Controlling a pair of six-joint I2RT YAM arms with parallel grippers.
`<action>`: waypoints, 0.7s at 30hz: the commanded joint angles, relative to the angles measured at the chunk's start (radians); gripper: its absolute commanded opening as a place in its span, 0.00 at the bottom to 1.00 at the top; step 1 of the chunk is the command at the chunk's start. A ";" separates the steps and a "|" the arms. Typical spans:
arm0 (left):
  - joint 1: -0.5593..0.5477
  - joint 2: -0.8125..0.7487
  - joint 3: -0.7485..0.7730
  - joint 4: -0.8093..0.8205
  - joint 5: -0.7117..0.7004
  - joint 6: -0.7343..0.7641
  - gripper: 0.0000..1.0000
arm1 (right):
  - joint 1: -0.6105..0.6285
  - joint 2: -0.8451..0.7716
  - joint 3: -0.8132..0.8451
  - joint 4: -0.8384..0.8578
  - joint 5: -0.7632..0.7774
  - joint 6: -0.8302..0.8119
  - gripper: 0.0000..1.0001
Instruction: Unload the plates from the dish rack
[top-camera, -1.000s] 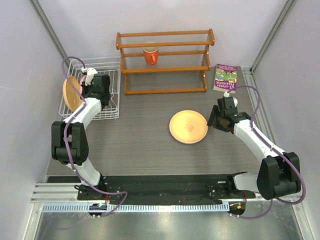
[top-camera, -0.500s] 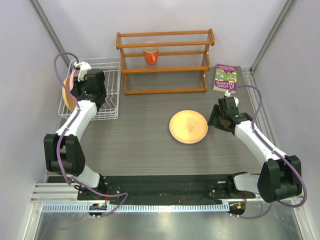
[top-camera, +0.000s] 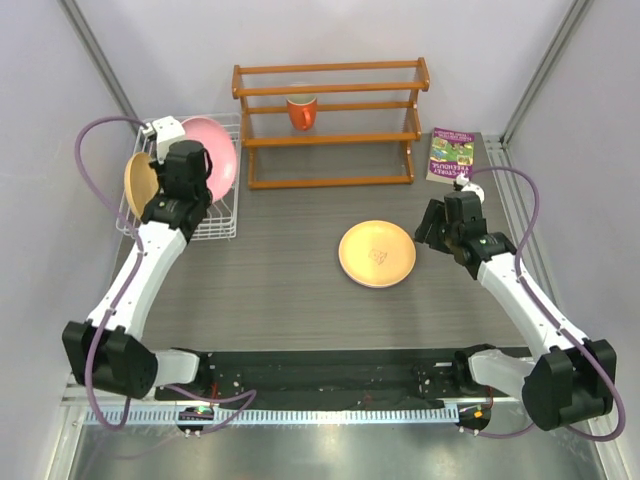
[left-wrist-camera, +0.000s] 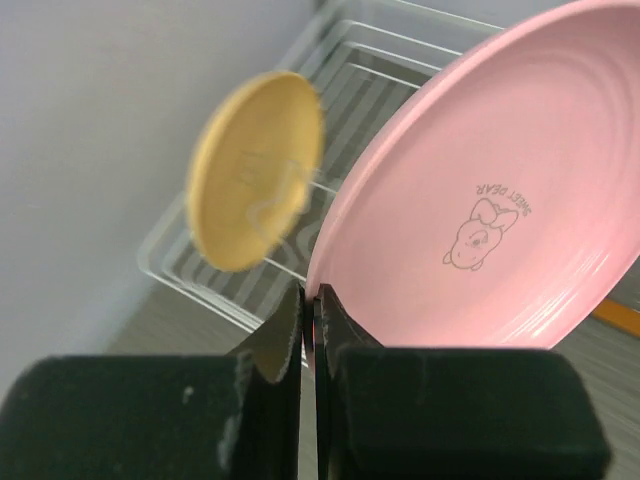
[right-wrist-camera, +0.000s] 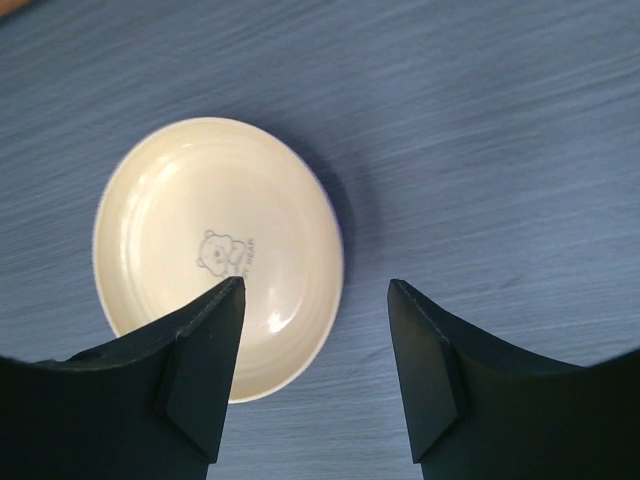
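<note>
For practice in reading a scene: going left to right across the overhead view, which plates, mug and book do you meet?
upright tan plate → pink plate → orange-red mug → flat orange plate → purple book

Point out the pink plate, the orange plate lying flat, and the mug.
pink plate (left-wrist-camera: 470, 200): left wrist view, on its inner face, just above the printed figure.
orange plate (top-camera: 377, 253): top view, on the centre of its face.
mug (top-camera: 302, 111): top view, on the middle of its body.
</note>
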 joint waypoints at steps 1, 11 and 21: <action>-0.019 -0.083 -0.027 -0.052 0.419 -0.262 0.00 | 0.052 -0.026 0.020 0.146 -0.060 0.004 0.66; -0.086 -0.071 -0.159 0.074 0.820 -0.472 0.00 | 0.221 0.110 0.089 0.346 -0.129 0.079 0.66; -0.210 -0.051 -0.204 0.092 0.814 -0.497 0.00 | 0.303 0.193 0.155 0.432 -0.131 0.105 0.66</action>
